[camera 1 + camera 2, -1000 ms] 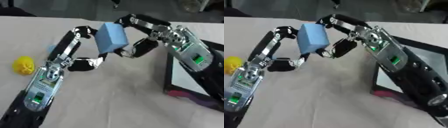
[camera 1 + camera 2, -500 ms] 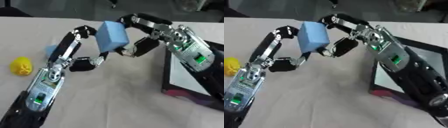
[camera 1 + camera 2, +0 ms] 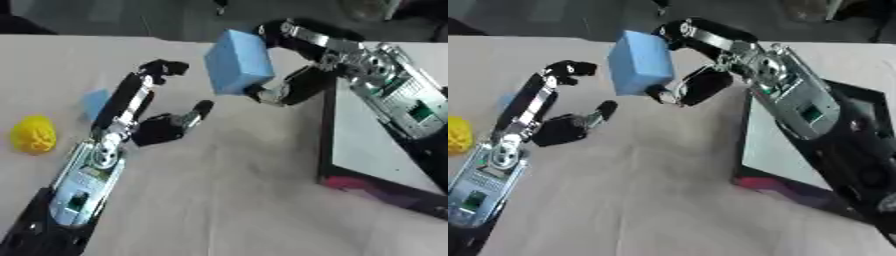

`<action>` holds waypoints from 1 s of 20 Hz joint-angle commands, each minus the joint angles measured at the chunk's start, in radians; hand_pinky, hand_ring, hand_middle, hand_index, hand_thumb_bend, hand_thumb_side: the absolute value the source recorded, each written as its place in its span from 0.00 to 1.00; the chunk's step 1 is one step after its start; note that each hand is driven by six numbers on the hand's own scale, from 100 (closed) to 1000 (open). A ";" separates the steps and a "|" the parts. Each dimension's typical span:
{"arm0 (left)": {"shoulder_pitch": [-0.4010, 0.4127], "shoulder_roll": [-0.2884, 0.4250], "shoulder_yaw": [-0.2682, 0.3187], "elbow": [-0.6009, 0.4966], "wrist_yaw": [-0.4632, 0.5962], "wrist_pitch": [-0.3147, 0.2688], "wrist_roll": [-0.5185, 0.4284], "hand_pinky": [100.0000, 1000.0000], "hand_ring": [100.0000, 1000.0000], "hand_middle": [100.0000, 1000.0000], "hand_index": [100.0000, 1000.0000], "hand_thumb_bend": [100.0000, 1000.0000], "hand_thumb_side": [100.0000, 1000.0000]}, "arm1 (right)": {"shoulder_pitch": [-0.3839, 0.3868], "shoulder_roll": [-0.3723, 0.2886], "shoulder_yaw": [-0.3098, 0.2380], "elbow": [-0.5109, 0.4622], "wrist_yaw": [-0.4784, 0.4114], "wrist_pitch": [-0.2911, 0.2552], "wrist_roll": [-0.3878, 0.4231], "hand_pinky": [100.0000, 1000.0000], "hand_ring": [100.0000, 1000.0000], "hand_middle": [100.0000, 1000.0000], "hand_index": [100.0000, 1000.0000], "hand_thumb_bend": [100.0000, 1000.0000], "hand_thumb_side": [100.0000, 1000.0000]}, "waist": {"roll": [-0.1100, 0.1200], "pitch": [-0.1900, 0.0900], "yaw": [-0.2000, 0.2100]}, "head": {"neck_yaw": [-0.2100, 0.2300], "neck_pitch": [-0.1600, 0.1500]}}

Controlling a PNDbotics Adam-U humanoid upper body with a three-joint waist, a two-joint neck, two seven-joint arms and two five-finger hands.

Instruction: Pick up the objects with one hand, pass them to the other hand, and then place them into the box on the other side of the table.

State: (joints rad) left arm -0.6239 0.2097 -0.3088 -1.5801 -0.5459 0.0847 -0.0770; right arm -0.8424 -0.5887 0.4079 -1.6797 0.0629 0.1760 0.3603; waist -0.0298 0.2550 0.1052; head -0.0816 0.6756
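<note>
A light blue block (image 3: 238, 62) hangs above the table, pinched between the fingers and thumb of my right hand (image 3: 293, 87). My left hand (image 3: 162, 125) has drawn back to the left of the block, open, with nothing in it. A yellow bumpy object (image 3: 33, 134) lies on the table at the far left. A small flat blue piece (image 3: 93, 102) lies behind my left arm. The black box (image 3: 325, 125) with a pale inside stands at the right, under my right arm.
The table is covered with a beige cloth (image 3: 219, 200). A dark floor and dim shapes lie beyond the table's far edge. My right forearm (image 3: 798, 105) covers much of the box.
My left hand has let go of the blue block and moved away left and down. My right hand now holds the block alone.
</note>
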 commanded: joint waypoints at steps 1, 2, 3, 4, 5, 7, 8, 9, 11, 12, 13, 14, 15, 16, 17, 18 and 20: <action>-0.003 0.030 0.017 -0.011 0.005 0.006 0.008 0.80 0.82 0.70 0.82 0.38 0.53 | 0.004 -0.054 -0.031 -0.035 -0.016 0.008 -0.013 0.92 0.91 0.57 0.57 0.00 0.00 | 0.007 -0.044 -0.007 | -0.001 0.007; 0.002 0.036 0.020 -0.010 0.006 0.008 0.010 0.80 0.82 0.70 0.82 0.38 0.53 | 0.016 -0.066 -0.039 -0.044 -0.021 0.010 -0.018 0.92 0.91 0.57 0.57 0.00 0.00 | 0.007 -0.046 -0.011 | 0.000 0.010; 0.006 0.041 0.022 -0.009 0.006 0.010 0.013 0.80 0.82 0.70 0.82 0.38 0.53 | 0.029 -0.081 -0.048 -0.056 -0.026 0.012 -0.024 0.91 0.91 0.57 0.57 0.00 0.00 | 0.006 -0.048 -0.016 | 0.001 0.012; 0.010 0.047 0.025 -0.008 0.007 0.011 0.015 0.80 0.82 0.70 0.82 0.38 0.53 | 0.045 -0.097 -0.057 -0.071 -0.031 0.013 -0.028 0.91 0.91 0.58 0.58 0.00 0.00 | 0.005 -0.050 -0.021 | 0.002 0.014; 0.014 0.052 0.027 -0.008 0.007 0.012 0.017 0.80 0.82 0.70 0.81 0.38 0.53 | 0.063 -0.114 -0.067 -0.087 -0.036 0.015 -0.032 0.91 0.91 0.58 0.58 0.00 0.00 | 0.004 -0.051 -0.024 | 0.002 0.015; 0.020 0.060 0.030 -0.007 0.007 0.015 0.020 0.80 0.82 0.70 0.81 0.37 0.52 | 0.106 -0.149 -0.095 -0.120 -0.046 0.016 -0.045 0.91 0.91 0.58 0.58 0.00 0.00 | 0.004 -0.053 -0.029 | -0.001 0.018; 0.021 0.061 0.031 -0.008 0.008 0.015 0.021 0.80 0.82 0.70 0.81 0.37 0.53 | 0.127 -0.164 -0.107 -0.132 -0.051 0.018 -0.052 0.92 0.91 0.58 0.59 0.00 0.00 | 0.004 -0.054 -0.030 | -0.006 0.019; 0.021 0.061 0.032 -0.008 0.008 0.016 0.022 0.80 0.82 0.70 0.81 0.37 0.53 | 0.152 -0.182 -0.121 -0.142 -0.057 0.019 -0.060 0.92 0.91 0.59 0.59 0.00 0.00 | 0.004 -0.054 -0.029 | -0.015 0.021; 0.022 0.061 0.034 -0.011 0.008 0.016 0.025 0.80 0.82 0.70 0.81 0.37 0.53 | 0.207 -0.216 -0.151 -0.162 -0.066 0.018 -0.080 0.92 0.91 0.59 0.59 0.00 0.00 | 0.004 -0.053 -0.028 | -0.038 0.022; 0.022 0.062 0.035 -0.012 0.008 0.017 0.026 0.80 0.82 0.70 0.81 0.37 0.52 | 0.233 -0.231 -0.166 -0.173 -0.071 0.017 -0.091 0.92 0.91 0.59 0.59 0.00 0.00 | 0.004 -0.053 -0.028 | -0.048 0.022; 0.022 0.064 0.036 -0.013 0.007 0.018 0.027 0.80 0.82 0.70 0.81 0.37 0.52 | 0.261 -0.246 -0.183 -0.185 -0.076 0.016 -0.102 0.92 0.92 0.59 0.59 0.00 0.00 | 0.003 -0.052 -0.028 | -0.056 0.021; 0.022 0.066 0.038 -0.014 0.007 0.019 0.028 0.80 0.82 0.70 0.81 0.37 0.53 | 0.289 -0.261 -0.199 -0.197 -0.084 0.015 -0.112 0.92 0.92 0.59 0.60 0.00 0.00 | 0.003 -0.051 -0.027 | -0.063 0.020; 0.022 0.067 0.039 -0.015 0.008 0.020 0.030 0.80 0.82 0.70 0.81 0.37 0.52 | 0.315 -0.274 -0.214 -0.207 -0.094 0.015 -0.122 0.92 0.92 0.60 0.60 0.00 0.00 | 0.003 -0.050 -0.027 | -0.068 0.020; 0.022 0.068 0.041 -0.016 0.008 0.021 0.032 0.80 0.82 0.70 0.81 0.37 0.52 | 0.342 -0.287 -0.230 -0.217 -0.104 0.015 -0.131 0.92 0.92 0.60 0.60 0.00 0.00 | 0.002 -0.049 -0.027 | -0.073 0.019; 0.022 0.070 0.042 -0.017 0.009 0.022 0.034 0.80 0.82 0.70 0.81 0.37 0.52 | 0.369 -0.299 -0.246 -0.224 -0.114 0.015 -0.139 0.92 0.93 0.60 0.60 0.00 0.00 | 0.002 -0.049 -0.027 | -0.077 0.018; 0.022 0.071 0.043 -0.017 0.010 0.023 0.035 0.80 0.82 0.70 0.81 0.37 0.53 | 0.395 -0.311 -0.261 -0.228 -0.122 0.014 -0.146 0.92 0.93 0.60 0.60 0.00 0.00 | 0.001 -0.048 -0.027 | -0.081 0.017; 0.021 0.074 0.044 -0.019 0.010 0.025 0.036 0.80 0.82 0.70 0.81 0.37 0.52 | 0.442 -0.332 -0.286 -0.231 -0.127 0.011 -0.158 0.92 0.93 0.61 0.61 0.00 0.00 | 0.001 -0.047 -0.026 | -0.087 0.016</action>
State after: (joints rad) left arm -0.5901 0.2636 -0.2750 -1.5807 -0.5396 0.1096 -0.0460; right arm -0.3942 -0.8712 0.1537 -1.8899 -0.0537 0.1884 0.2134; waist -0.0297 0.2380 0.0785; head -0.1614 0.6933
